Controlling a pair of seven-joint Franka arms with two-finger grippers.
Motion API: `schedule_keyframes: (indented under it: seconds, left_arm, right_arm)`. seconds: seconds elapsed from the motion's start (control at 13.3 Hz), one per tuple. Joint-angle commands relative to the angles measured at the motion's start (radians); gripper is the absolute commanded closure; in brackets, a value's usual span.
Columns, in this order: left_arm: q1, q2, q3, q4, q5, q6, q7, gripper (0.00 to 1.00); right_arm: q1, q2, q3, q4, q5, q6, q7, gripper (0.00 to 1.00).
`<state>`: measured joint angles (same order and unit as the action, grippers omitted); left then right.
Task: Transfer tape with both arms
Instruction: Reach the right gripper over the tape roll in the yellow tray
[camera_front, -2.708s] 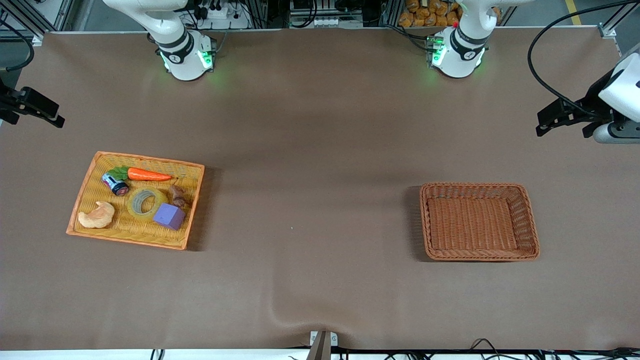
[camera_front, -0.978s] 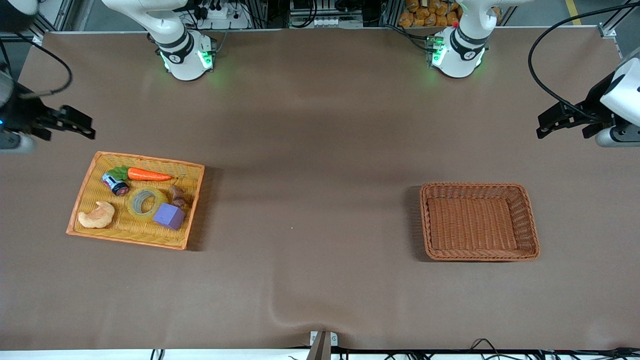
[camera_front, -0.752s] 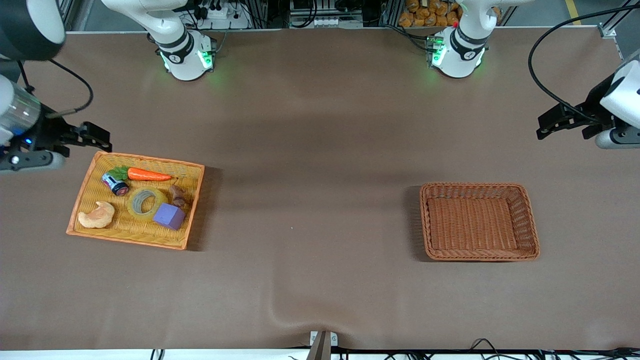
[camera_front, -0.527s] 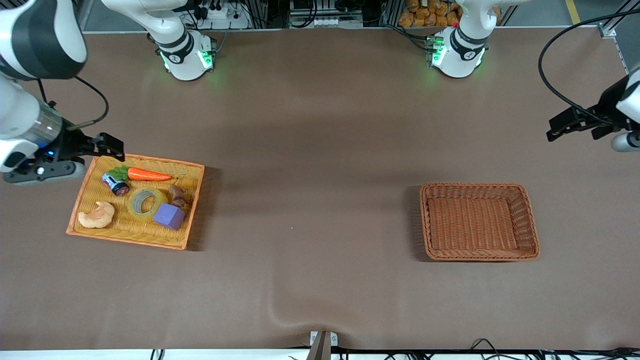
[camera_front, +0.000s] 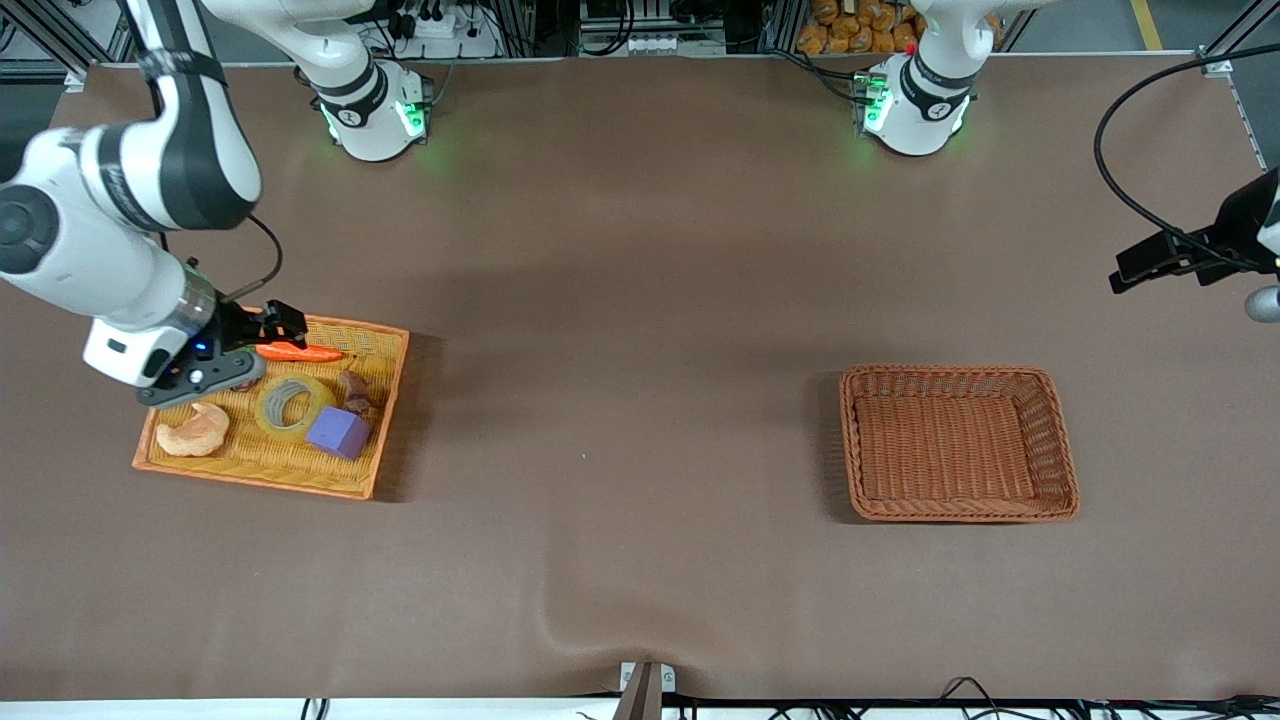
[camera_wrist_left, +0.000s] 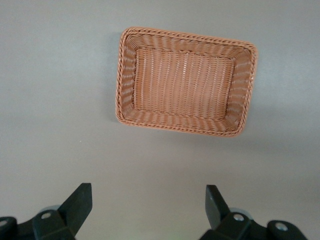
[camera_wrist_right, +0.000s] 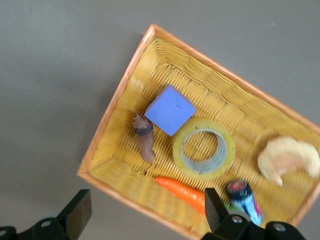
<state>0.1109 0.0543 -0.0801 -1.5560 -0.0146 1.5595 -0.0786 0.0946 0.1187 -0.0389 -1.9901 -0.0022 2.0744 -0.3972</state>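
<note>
R gripper (camera_front: 275, 322) hovering over orange tray (camera_front: 270, 478), jaws spread; tape (camera_front: 292, 405) lying flat nearer front cam (beside purple cube (camera_front: 338, 432)). L gripper (camera_front: 1135, 275) waiting, jaws apart.

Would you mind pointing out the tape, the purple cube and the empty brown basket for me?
tape (camera_wrist_right: 204, 149), right wrist view, on the yellowish band of the ring.
purple cube (camera_front: 338, 431), front view, on its top face.
brown basket (camera_wrist_left: 186, 82), left wrist view, on its bare woven floor.

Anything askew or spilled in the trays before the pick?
Nothing stands out. The tape lies flat in the yellow tray beside the purple cube; the brown basket sits square. Right gripper hovers open over the carrot.
</note>
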Motion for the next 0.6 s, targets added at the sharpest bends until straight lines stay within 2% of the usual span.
schedule_keyframes:
  seconds: [0.0,0.23,0.53]
  left_arm:
    - [0.01,0.006,-0.004,-0.002,-0.019,0.005,0.008,0.0]
    - [0.006,0.007,-0.006,-0.012,-0.016,0.005,0.008,0.0]
    - [0.003,0.006,-0.012,-0.022,-0.011,0.005,0.007,0.0]
  right_arm:
    - [-0.056,0.028,-0.001,-0.088,0.013,0.122,-0.197,0.0]
    - [-0.093,0.11,-0.002,-0.091,0.013,0.183,-0.336,0.0]
    - [-0.098,0.154,-0.004,-0.09,-0.002,0.223,-0.339,0.0]
